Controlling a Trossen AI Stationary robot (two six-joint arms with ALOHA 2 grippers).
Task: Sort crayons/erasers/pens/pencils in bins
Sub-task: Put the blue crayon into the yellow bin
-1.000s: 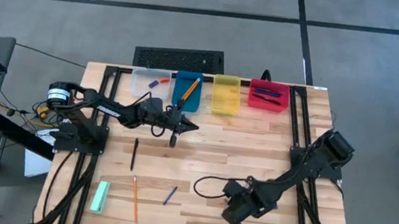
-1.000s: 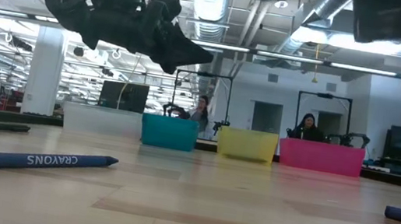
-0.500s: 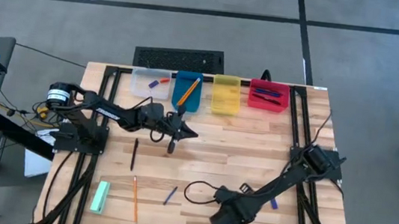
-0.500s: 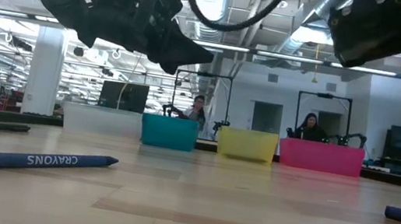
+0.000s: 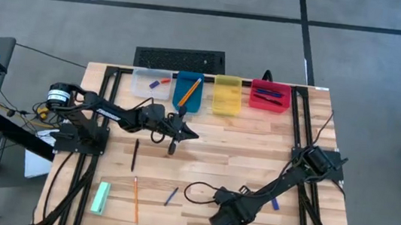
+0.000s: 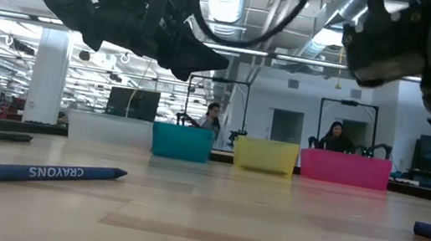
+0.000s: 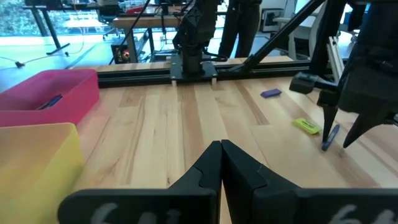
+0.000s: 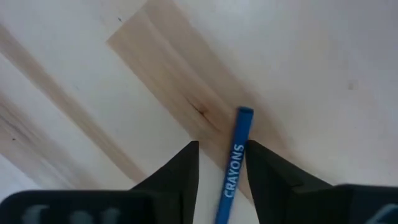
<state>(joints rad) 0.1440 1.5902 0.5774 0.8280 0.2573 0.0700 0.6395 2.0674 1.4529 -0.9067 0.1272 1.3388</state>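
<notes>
My right gripper [image 5: 220,222] is low over the table's near middle, open. Its fingers stand on either side of a blue crayon [image 8: 239,152] that lies flat on the wood, also seen in the left wrist view [image 7: 329,138]. The gripper hides this crayon in the high view. My left gripper [image 5: 192,133] is shut and empty, and it hovers in front of the blue bin [image 5: 188,92]. The clear bin [image 5: 143,83], the yellow bin [image 5: 227,95] and the red bin [image 5: 270,96] stand with it in a row along the far edge. My right gripper points down at the crayon's middle part [image 8: 235,163], with the fingers across it. One finger [image 8: 267,168] lies close beside the crayon, and I cannot tell whether it touches. The crayon lies flat on the table.
A second blue crayon [image 5: 170,196], an orange pencil [image 5: 134,200], a black pen [image 5: 135,154] and a green block [image 5: 101,197] lie on the near left. A yellow eraser [image 7: 306,126] and a purple one [image 7: 270,93] lie near my right gripper.
My right gripper has moved toward the table's near left and gone down, and now stands over the crayon. My left gripper has kept nearly still.
</notes>
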